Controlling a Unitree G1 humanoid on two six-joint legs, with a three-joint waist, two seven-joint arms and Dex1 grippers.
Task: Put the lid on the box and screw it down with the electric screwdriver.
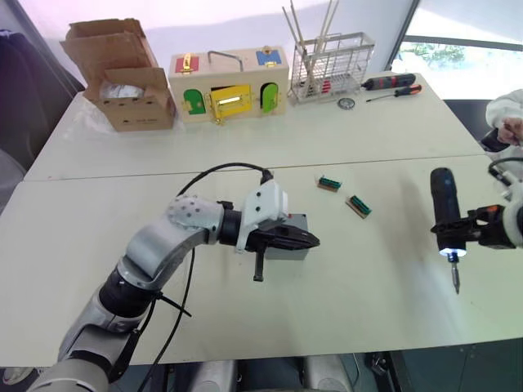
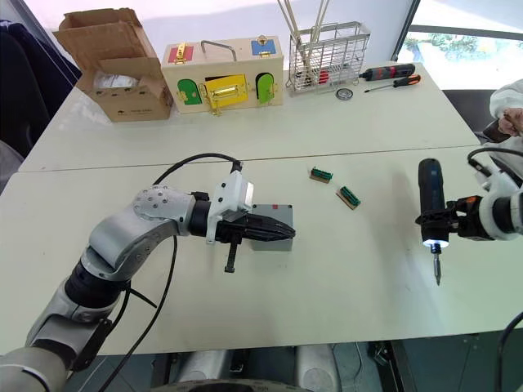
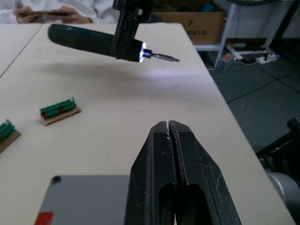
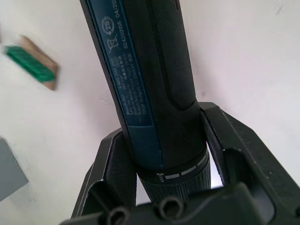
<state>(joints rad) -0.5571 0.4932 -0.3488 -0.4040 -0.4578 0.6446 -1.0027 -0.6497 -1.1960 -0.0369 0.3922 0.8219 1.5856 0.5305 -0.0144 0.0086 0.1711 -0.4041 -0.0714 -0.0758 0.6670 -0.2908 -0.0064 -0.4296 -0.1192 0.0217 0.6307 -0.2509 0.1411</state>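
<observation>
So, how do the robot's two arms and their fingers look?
The left arm has silver-grey shells with black joints, a white wrist block and a loose black cable. The left gripper has black, tapered fingers. The right gripper is black with small orange marks.

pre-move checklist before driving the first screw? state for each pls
1. Electric screwdriver gripped in right tool: ok, fingers clamp its body.
2. Driver tip lit, bit fitted: ok.
3. Left tool shut, over the box: ok; contact with it: cannot tell.
4. Lid seated on box: cannot tell, a flat grey top with a corner hole shows in the left wrist view.
5. Bit lined up with a screw hole: not ok, driver hangs well to the right of the box.
6. Path between: two green pieces lie beyond it: ok.
</observation>
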